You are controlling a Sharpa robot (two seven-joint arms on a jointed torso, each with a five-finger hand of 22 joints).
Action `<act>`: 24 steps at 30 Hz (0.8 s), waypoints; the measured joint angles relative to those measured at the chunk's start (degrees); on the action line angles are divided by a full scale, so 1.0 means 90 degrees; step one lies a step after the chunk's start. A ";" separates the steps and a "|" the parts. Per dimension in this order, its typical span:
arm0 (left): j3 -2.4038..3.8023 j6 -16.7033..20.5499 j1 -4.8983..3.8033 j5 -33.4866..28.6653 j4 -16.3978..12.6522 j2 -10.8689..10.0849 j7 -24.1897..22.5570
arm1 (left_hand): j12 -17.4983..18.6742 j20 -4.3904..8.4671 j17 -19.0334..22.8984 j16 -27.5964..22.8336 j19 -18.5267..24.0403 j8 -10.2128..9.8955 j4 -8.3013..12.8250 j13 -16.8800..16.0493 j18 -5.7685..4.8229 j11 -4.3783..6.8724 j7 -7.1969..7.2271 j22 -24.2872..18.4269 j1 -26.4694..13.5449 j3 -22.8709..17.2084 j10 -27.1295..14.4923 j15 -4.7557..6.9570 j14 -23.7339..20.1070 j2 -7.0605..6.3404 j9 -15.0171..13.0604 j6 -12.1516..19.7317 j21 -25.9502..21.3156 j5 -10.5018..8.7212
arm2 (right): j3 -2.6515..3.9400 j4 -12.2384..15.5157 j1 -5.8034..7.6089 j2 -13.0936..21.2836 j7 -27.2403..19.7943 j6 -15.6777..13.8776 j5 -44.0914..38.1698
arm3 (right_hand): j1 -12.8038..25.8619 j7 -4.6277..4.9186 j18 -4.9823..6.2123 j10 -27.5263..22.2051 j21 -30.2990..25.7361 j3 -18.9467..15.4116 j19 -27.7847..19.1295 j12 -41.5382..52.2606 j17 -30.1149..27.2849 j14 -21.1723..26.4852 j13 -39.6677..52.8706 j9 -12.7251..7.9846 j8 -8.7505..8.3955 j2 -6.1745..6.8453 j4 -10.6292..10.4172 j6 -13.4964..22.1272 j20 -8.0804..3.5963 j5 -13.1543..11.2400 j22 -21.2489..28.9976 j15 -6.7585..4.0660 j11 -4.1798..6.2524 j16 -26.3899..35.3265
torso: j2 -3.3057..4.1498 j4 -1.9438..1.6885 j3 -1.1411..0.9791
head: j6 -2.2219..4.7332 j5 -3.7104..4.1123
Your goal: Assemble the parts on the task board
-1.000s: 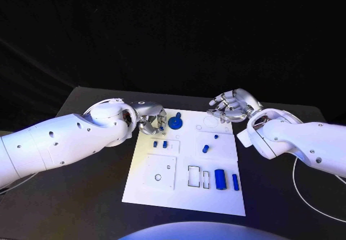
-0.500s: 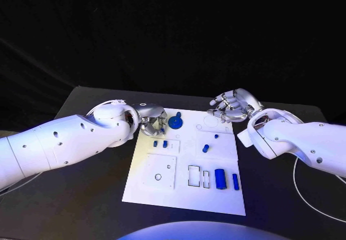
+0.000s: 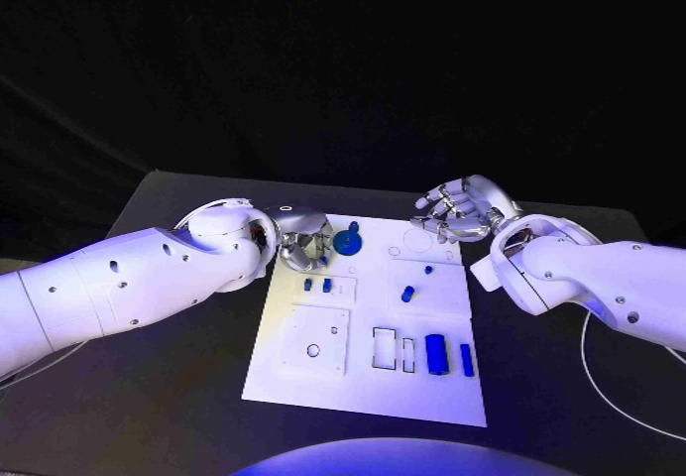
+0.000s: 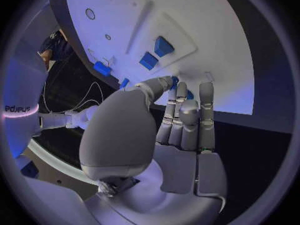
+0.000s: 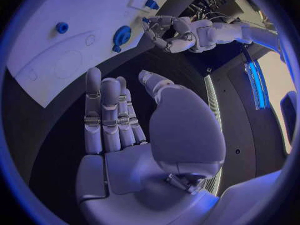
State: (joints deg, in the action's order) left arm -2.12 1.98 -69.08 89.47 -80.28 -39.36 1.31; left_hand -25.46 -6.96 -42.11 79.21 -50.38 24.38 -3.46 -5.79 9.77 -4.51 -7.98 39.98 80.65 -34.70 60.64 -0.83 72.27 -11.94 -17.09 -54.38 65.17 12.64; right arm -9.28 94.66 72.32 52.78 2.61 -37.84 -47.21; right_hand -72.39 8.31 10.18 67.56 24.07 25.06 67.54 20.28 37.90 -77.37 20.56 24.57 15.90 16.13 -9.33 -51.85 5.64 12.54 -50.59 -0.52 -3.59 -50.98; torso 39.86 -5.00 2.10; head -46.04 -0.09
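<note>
The white task board (image 3: 429,397) lies mid-table. My left hand (image 3: 303,246) hovers at its far left corner, just left of a round blue part (image 3: 348,242). From the left wrist, that hand (image 4: 169,130) has its thumb drawn against its fingers, with blue showing behind the fingertips; I see a small blue part held between them. The right wrist view shows the left hand (image 5: 172,31) curled beside the round part (image 5: 120,35). My right hand (image 3: 460,210) floats above the far right corner, fingers apart and empty (image 5: 125,130). Two small blue parts (image 3: 316,286) sit below the left hand.
More blue parts lie on the board: a peg (image 3: 407,294) near the middle and two long pieces (image 3: 436,354) at the near right, beside empty slots (image 3: 386,349). A white cable (image 3: 629,397) loops on the black table at the right.
My left arm has rolled slightly and its hand has settled a little lower beside the round part. The right hand has not moved.
</note>
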 measured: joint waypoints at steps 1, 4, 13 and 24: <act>-0.0001 -0.0007 0.0000 -0.0004 -0.0001 0.0002 0.0000 | 0.0000 0.0000 0.0000 0.0000 0.0000 0.0000 0.0000 0.0000 0.0000 0.0000 0.0000 0.0000 0.0000 0.0000 0.0000 0.0000 0.0000 0.0000 0.0000 0.0000 0.0000 0.0000 | 0.0000 0.0000 0.0000 0.0000 0.0000 0.0000 0.0000 | 0.0000 0.0000 0.0000 0.0000 0.0000 0.0000 0.0000 0.0000 0.0000 0.0000 0.0000 0.0000 0.0000 0.0000 0.0000 0.0000 0.0000 0.0000 0.0000 0.0000 0.0000 0.0000 | -0.0001 0.0000 0.0001 | -0.0001 0.0001; -0.0003 -0.0032 0.0001 -0.0015 -0.0004 0.0007 -0.0002 | 0.0000 0.0000 0.0000 0.0000 0.0000 0.0000 0.0000 0.0000 0.0000 0.0000 0.0000 0.0000 0.0000 0.0000 0.0000 0.0000 0.0000 0.0000 0.0000 0.0000 0.0000 0.0000 | 0.0000 0.0000 0.0000 0.0000 0.0000 0.0000 0.0000 | 0.0000 0.0000 0.0000 0.0000 0.0000 0.0000 0.0000 0.0000 0.0000 0.0000 0.0000 0.0000 0.0000 0.0000 0.0000 0.0000 0.0000 0.0000 0.0000 0.0000 0.0000 0.0000 | -0.0001 0.0000 0.0002 | -0.0004 0.0001; -0.0008 -0.0095 0.0001 -0.0043 -0.0001 0.0012 -0.0003 | 0.0024 0.0000 0.0000 0.0000 0.0000 0.0000 0.0017 -0.0001 0.0000 -0.0010 0.0000 -0.0001 0.0000 0.0017 0.0036 0.0000 0.0000 0.0000 0.0000 0.0001 0.0000 -0.0024 | 0.0002 0.0000 0.0000 -0.0001 -0.0001 0.0000 0.0000 | 0.0000 0.0000 0.0000 0.0000 0.0000 0.0000 0.0000 0.0000 -0.0001 0.0000 0.0000 0.0000 0.0000 0.0000 0.0000 0.0000 0.0000 0.0000 0.0000 0.0000 0.0000 0.0000 | -0.0001 -0.0002 0.0002 | -0.0010 -0.0002; -0.0012 -0.0137 -0.0002 -0.0046 0.0024 0.0023 0.0023 | 0.0024 0.0000 -0.0001 0.0000 0.0000 0.0000 0.0017 -0.0001 0.0000 0.0000 -0.0020 -0.0001 0.0000 0.0017 0.0046 0.0000 0.0000 0.0000 0.0001 -0.0024 0.0000 -0.0025 | 0.0000 0.0003 0.0000 0.0002 -0.0002 0.0000 0.0000 | 0.0000 0.0000 0.0000 0.0000 0.0000 0.0001 0.0000 0.0000 -0.0001 0.0000 0.0001 0.0000 0.0000 0.0000 0.0000 0.0000 0.0000 0.0000 0.0005 0.0000 0.0000 0.0000 | -0.0001 -0.0001 0.0001 | -0.0011 -0.0005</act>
State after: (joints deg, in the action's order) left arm -2.23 0.75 -69.10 89.06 -80.07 -39.16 1.51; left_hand -25.25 -6.96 -42.11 79.20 -50.38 24.38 -3.31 -5.80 9.77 -4.51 -8.16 39.97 80.65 -34.55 61.05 -0.84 72.27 -11.94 -17.08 -54.59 65.17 12.41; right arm -9.28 94.68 72.32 52.80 2.59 -37.84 -47.21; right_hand -72.38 8.31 10.19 67.56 24.07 25.07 67.53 20.28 37.89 -77.37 20.56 24.58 15.90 16.13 -9.33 -51.85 5.64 12.54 -50.54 -0.52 -3.59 -50.98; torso 39.85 -5.01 2.11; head -46.14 -0.13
